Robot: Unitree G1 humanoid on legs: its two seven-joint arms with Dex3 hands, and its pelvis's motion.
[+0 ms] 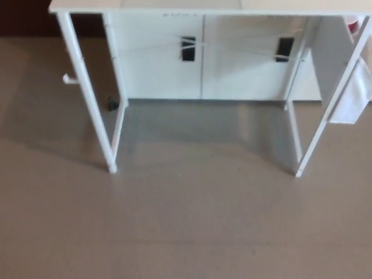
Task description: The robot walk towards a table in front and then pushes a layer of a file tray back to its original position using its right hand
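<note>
Approach stage: white table [203, 7] lies ahead across bare floor [186, 232]; file tray unseen, neither hand visible, push pending.

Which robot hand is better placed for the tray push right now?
Neither can be judged yet: no robot hand is in view and no file tray shows. The white table edge and legs appear ahead, across bare floor. The task names the right.
</note>
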